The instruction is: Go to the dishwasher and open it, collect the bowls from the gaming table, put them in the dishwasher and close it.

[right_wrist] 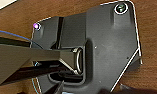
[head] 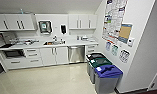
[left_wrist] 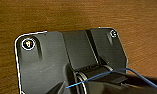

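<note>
Ahead, the dishwasher (head: pixel 76 53) (door shut) sits under the counter (head: pixel 39 45).

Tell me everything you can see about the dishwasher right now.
The dishwasher is a built-in unit with a steel-grey, slightly shiny front, set under the white countertop just to the right of the sink. A long horizontal bar handle runs across its top edge. Its door is shut and upright, flush with the white cupboard doors on its left and the white drawers on its right. Its foot meets the pale floor. Nothing touches its front.
</note>
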You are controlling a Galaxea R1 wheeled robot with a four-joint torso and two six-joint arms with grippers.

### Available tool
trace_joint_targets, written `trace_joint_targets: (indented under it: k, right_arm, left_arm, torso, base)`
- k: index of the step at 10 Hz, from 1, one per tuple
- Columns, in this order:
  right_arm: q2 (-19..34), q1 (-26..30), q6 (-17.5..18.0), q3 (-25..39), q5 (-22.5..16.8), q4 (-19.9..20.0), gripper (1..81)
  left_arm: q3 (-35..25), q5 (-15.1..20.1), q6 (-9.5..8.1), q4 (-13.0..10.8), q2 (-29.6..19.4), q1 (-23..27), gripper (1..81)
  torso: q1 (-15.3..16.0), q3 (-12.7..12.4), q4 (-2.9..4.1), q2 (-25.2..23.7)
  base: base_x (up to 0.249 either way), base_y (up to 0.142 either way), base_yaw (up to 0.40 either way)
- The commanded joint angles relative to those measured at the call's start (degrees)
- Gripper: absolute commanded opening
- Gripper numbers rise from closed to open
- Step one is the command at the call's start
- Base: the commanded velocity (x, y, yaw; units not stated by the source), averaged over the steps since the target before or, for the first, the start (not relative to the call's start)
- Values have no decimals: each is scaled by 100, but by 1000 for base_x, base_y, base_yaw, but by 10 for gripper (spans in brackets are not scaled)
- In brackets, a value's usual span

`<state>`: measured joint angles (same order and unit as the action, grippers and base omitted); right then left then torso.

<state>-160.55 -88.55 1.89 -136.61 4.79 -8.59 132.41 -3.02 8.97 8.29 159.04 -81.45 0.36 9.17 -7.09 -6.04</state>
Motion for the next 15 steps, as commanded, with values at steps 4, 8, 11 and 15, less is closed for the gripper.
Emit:
trace_joint_targets:
  k: [4,8,11,15]
  right_arm:
    - [73,263,-22,30,-295,42,811]
    - [82,263,-31,4,-295,33,811]
    - [73,263,-31,4,-295,33,811]
    - [64,263,-31,4,-295,33,811]
  left_arm:
    - [-58,302,26,-73,-91,291,811]
    - [-58,302,26,-64,-82,291,811]
    - [-58,319,26,-65,-82,291,811]
    - [-58,329,26,-73,-82,291,811]
  torso:
    - [5,0,0,2]
    - [5,2,0,4]
    - [7,2,0,6]
    - [7,2,0,6]
  base:
    - [232,0,0]
    - [195,0,0]
    - [167,0,0]
    - [124,0,0]
